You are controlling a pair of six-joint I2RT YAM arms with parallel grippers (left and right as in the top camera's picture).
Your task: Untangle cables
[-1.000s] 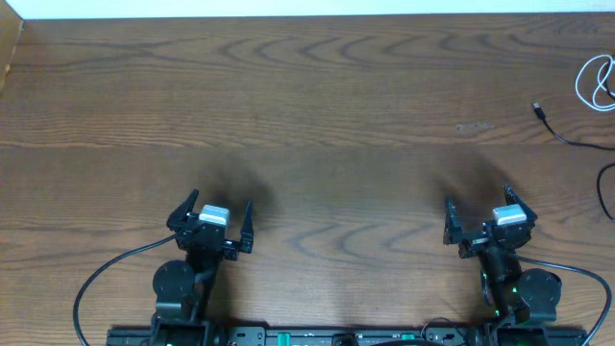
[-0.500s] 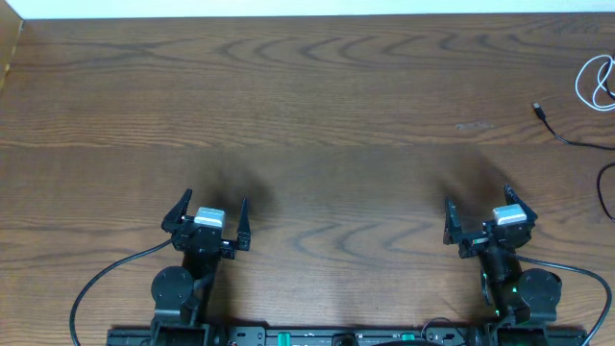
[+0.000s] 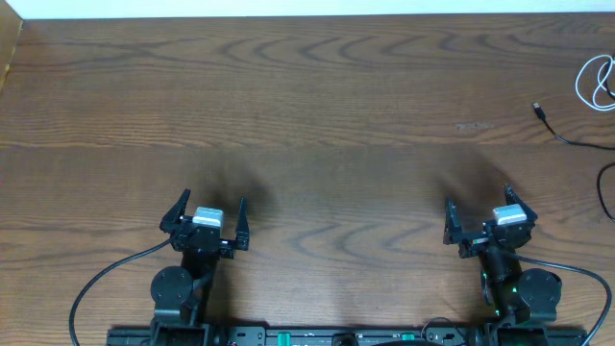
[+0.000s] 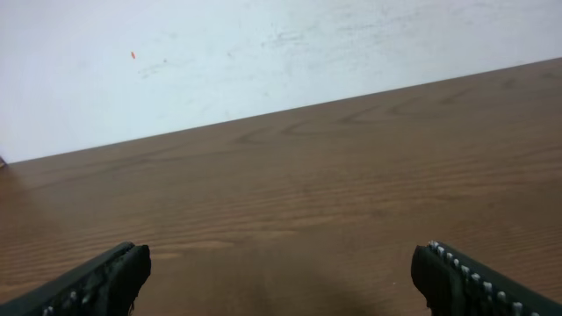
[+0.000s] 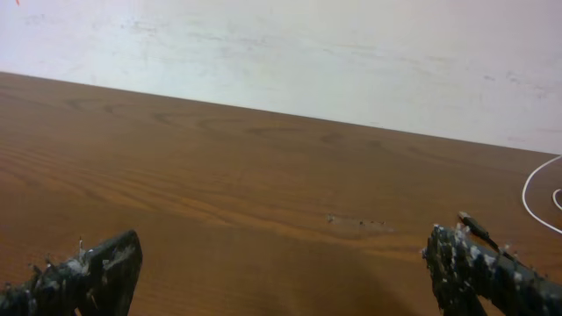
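Far right, white cable (image 3: 579, 84), black cable (image 3: 541, 111), jaws spread

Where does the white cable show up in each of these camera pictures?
Overhead: the white cable curls at the far right edge, near the top.
Left wrist: not in it.
Right wrist: it shows as a thin white arc at the right edge, a little below the middle.
Shared landmark: the pale scuff in the wood lies to the left of the cable in both the overhead and right wrist views.
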